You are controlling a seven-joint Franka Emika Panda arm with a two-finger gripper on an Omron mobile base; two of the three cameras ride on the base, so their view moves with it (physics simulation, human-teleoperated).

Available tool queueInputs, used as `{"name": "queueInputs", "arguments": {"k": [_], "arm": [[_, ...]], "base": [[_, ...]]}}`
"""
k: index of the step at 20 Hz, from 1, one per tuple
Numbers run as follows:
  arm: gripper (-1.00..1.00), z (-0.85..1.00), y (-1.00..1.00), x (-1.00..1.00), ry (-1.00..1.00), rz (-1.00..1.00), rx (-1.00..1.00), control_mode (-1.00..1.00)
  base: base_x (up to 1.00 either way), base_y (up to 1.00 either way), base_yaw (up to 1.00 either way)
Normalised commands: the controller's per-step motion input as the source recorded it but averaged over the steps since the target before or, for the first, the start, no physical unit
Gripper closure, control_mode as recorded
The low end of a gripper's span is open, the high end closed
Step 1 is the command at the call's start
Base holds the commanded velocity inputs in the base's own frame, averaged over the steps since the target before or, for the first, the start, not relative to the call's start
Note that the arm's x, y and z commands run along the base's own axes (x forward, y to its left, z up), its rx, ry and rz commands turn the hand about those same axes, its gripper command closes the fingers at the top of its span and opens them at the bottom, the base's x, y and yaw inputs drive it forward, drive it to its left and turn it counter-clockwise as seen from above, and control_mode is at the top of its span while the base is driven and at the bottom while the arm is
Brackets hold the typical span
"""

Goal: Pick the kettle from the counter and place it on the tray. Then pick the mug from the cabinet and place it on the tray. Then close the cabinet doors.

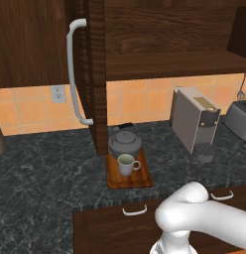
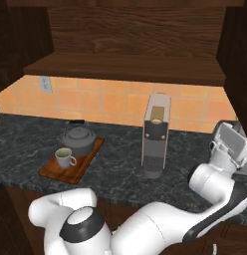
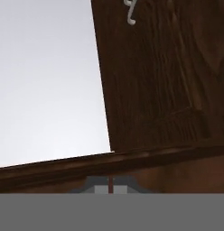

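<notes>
The grey kettle (image 1: 125, 143) (image 2: 78, 139) and the off-white mug (image 1: 126, 164) (image 2: 64, 158) both stand on the reddish wooden tray (image 1: 137, 179) (image 2: 93, 149) on the dark counter (image 1: 45, 168). The cabinet (image 2: 125, 67) is open and its shelf is bare. Its left door (image 1: 97, 74) stands edge-on, with its grey bar handle (image 1: 73, 74). My arm reaches far right, with the hand's white body (image 2: 231, 142) near the right door (image 2: 240, 55). In the hand view, a dark wood panel (image 3: 154, 81) with a bit of grey handle (image 3: 130, 13) lies close ahead. My gripper (image 3: 109, 186) has its tips together, holding nothing.
A boxy grey coffee machine (image 1: 194, 121) (image 2: 156, 134) stands right of the tray. A toaster (image 1: 239, 119) sits at the far right. Drawers with pale handles (image 1: 135, 211) run below the counter. A wall socket (image 1: 58, 93) sits on the orange tiles.
</notes>
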Motion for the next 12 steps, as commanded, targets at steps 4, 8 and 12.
{"name": "queueInputs", "arguments": {"k": [4, 8, 12], "arm": [[1.0, 0.76, 0.0, -0.05, -0.36, 0.09, 0.0, -1.0], [1.0, -0.13, 0.07, 0.22, 0.16, 0.12, 0.0, -1.0], [1.0, 0.11, -0.18, 0.04, 0.03, 0.06, 0.0, -1.0]], "base": [[0.0, 0.0, 0.0], [0.0, 0.0, 0.0], [0.0, 0.0, 0.0]]}}
